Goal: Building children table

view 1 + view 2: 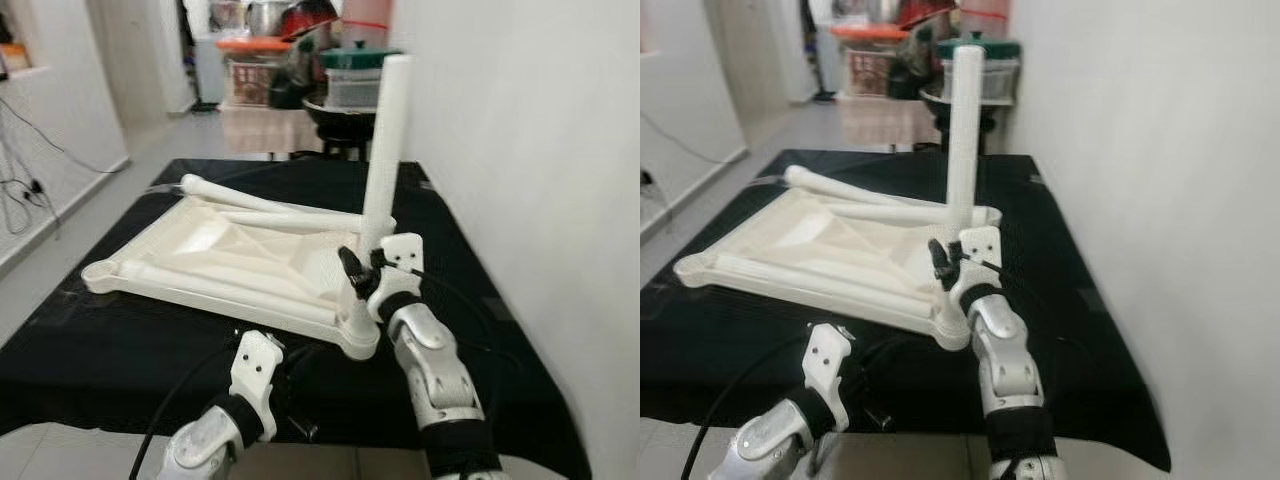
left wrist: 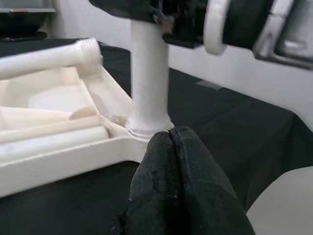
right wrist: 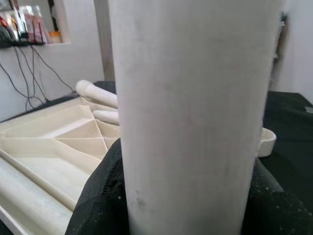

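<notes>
The worktop is covered by a black cloth and stands just beside a white wall on the robot's right. On it lies a cream plastic tabletop, turned upside down — its ribbed underside faces up. Loose white legs rest on this underside, lying flat — one leg stands upright in a corner socket.

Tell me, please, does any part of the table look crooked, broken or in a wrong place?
Nothing looks broken. The tabletop lies upside down on the black cloth. One leg stands upright in its corner socket, gripped by the right gripper. Other legs lie loose on the tabletop, not yet fitted.
</notes>
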`<state>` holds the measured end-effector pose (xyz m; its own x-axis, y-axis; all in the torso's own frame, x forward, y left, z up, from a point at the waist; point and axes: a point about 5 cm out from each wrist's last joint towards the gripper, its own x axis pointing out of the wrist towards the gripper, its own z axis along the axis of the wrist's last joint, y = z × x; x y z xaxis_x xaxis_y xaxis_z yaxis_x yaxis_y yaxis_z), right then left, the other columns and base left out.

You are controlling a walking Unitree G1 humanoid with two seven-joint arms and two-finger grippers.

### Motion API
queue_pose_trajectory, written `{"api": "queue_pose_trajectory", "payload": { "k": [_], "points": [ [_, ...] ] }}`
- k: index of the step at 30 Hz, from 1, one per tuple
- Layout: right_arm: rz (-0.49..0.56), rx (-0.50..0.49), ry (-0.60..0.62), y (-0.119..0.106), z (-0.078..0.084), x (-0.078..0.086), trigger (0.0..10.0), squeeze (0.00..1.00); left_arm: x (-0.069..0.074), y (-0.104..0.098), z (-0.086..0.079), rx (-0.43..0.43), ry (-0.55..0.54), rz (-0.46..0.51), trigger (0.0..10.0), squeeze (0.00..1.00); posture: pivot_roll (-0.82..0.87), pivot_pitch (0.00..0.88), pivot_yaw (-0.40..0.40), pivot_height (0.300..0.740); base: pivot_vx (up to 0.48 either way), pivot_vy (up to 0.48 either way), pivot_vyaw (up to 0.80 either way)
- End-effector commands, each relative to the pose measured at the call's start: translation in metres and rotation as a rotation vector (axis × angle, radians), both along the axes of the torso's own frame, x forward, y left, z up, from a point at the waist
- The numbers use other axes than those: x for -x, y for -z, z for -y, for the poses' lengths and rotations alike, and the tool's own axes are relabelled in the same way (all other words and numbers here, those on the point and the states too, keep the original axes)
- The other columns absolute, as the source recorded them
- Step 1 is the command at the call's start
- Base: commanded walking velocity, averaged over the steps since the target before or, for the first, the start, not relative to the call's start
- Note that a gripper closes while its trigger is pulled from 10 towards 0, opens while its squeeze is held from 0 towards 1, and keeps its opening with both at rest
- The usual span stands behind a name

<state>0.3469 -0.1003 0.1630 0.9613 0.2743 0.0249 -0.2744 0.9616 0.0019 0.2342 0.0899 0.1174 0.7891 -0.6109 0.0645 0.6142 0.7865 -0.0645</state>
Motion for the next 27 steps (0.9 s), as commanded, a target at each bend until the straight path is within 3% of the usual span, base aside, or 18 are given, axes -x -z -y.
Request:
{"api": "queue_pose_trajectory", "payload": {
  "k": [1, 2, 3, 8, 10, 11, 12, 14, 15, 17, 27],
  "points": [
    [-0.122, 0.006, 0.048, 0.022, 0.009, 0.000, 10.0, 0.00, -0.002, 0.003, -0.001, 0.002, -0.011, -0.007, 10.0, 0.00, 0.00, 0.000, -0.017, 0.740, 0.000, 0.000, 0.00],
    [-0.122, 0.006, 0.048, 0.022, 0.009, 0.000, 10.0, 0.00, -0.002, 0.003, -0.001, 0.002, -0.011, -0.007, 10.0, 0.00, 0.00, 0.000, -0.017, 0.740, 0.000, 0.000, 0.00],
    [-0.108, -0.007, 0.026, 0.016, 0.007, 0.000, 10.0, 1.00, -0.003, 0.004, 0.000, 0.003, -0.006, -0.010, 10.0, 0.00, 0.00, 0.000, -0.018, 0.740, 0.000, 0.000, 0.00],
    [-0.047, -0.029, -0.127, -0.003, -0.001, -0.002, 10.0, 1.00, -0.005, 0.005, 0.000, 0.005, 0.004, -0.020, 10.0, 0.00, 0.01, 0.000, -0.015, 0.740, 0.000, 0.000, 0.00],
    [-0.005, -0.016, -0.284, -0.011, -0.005, -0.004, 10.0, 1.00, -0.006, 0.006, 0.000, 0.010, 0.004, -0.026, 10.0, 0.00, 0.01, 0.000, -0.015, 0.740, 0.000, 0.000, 0.00],
    [0.021, 0.027, -0.422, -0.015, -0.008, -0.003, 10.0, 0.00, -0.007, 0.007, 0.000, 0.007, 0.007, -0.026, 10.0, 0.00, 0.02, 0.000, -0.016, 0.740, 0.000, 0.000, 0.00],
    [0.031, 0.060, -0.511, -0.016, -0.010, -0.001, 10.0, 0.00, -0.007, 0.007, 0.001, 0.005, 0.010, -0.026, 10.0, 0.00, 0.02, 0.000, -0.016, 0.740, 0.000, 0.000, 0.00],
    [0.031, 0.060, -0.511, -0.016, -0.010, -0.001, 10.0, 0.00, -0.007, 0.007, 0.001, 0.005, 0.010, -0.026, 10.0, 0.00, 0.02, 0.000, -0.016, 0.740, 0.000, 0.000, 0.00],
    [0.030, 0.166, -0.796, -0.016, -0.009, 0.005, 10.0, 0.00, -0.009, 0.009, 0.001, 0.000, 0.010, -0.024, 10.0, 0.00, 0.03, 0.000, -0.019, 0.740, 0.000, 0.000, 0.00],
    [0.003, 0.218, -0.926, -0.015, -0.004, 0.004, 10.0, 0.00, -0.010, 0.010, 0.000, -0.003, 0.006, -0.023, 10.0, 0.00, 0.04, 0.000, -0.022, 0.740, 0.000, 0.000, 0.00],
    [-0.085, 0.164, -0.928, -0.018, 0.010, -0.017, 10.0, 0.00, -0.011, 0.011, -0.002, -0.009, -0.006, -0.018, 10.0, 0.00, 0.06, 0.000, -0.025, 0.740, 0.000, 0.000, 0.00]
  ]
}}
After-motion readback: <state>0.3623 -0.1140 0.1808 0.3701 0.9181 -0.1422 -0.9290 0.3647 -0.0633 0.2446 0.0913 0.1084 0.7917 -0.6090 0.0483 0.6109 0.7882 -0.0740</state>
